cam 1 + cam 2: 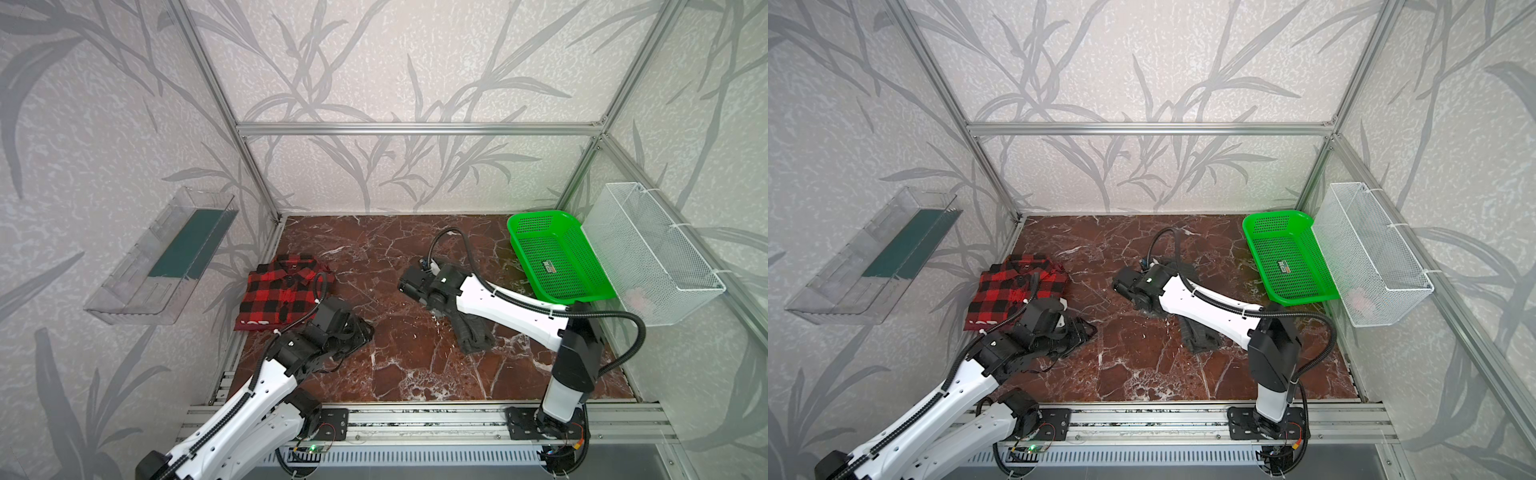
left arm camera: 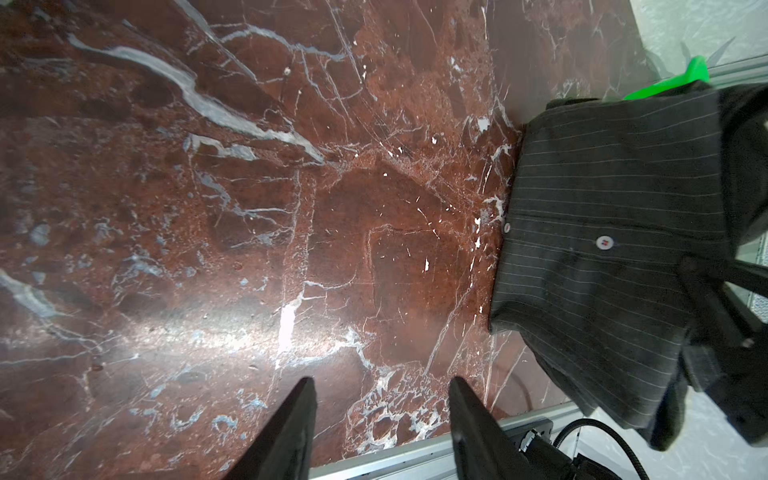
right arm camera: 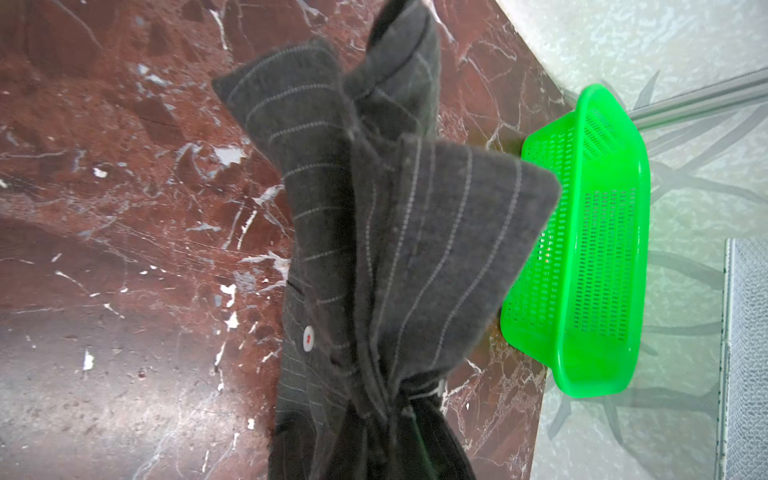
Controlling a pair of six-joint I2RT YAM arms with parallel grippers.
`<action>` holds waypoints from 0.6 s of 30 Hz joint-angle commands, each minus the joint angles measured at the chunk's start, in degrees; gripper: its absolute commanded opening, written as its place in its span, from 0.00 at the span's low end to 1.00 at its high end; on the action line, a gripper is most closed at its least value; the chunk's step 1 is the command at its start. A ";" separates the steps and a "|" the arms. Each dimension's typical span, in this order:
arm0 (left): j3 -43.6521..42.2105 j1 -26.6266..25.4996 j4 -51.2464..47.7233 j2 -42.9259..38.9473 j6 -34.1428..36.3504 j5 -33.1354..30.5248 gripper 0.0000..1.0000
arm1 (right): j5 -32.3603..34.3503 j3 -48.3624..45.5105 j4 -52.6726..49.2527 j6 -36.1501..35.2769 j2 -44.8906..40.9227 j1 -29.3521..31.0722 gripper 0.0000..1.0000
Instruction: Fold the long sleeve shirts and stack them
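The red-and-black plaid shirt [image 1: 286,291] [image 1: 1017,286] lies folded at the table's left edge. My left gripper [image 2: 380,386] hovers just right of it in both top views [image 1: 359,332], open, with only bare marble between its fingers. The charcoal pinstriped shirt [image 3: 390,249] [image 2: 602,228] is bunched up, its collar and a white button showing. My right gripper [image 3: 390,399] is shut on a gathered fold of it. In a top view part of this shirt [image 1: 473,332] shows under the right arm, right of centre; the right fingertips are hidden by cloth.
The table is red-brown marble [image 1: 415,365]. A green plastic basket [image 1: 557,257] [image 3: 590,249] sits at the back right corner. A white wire basket [image 1: 648,253] hangs on the right wall and a clear tray [image 1: 162,257] on the left wall. Aluminium rails border the front edge.
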 commanded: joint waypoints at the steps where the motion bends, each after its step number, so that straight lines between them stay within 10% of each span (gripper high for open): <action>1: -1.08 0.97 -3.74 -2.92 0.65 -0.64 0.53 | 0.55 3.45 -3.69 4.49 4.34 3.59 0.00; 14: -9.34 1.40 -8.96 -15.56 -4.20 -2.21 0.53 | -14.77 10.45 1.54 10.80 16.42 11.19 0.00; 18: -9.66 1.33 -11.32 -17.32 -4.03 -3.43 0.53 | -17.39 11.12 2.67 11.64 17.04 13.39 0.17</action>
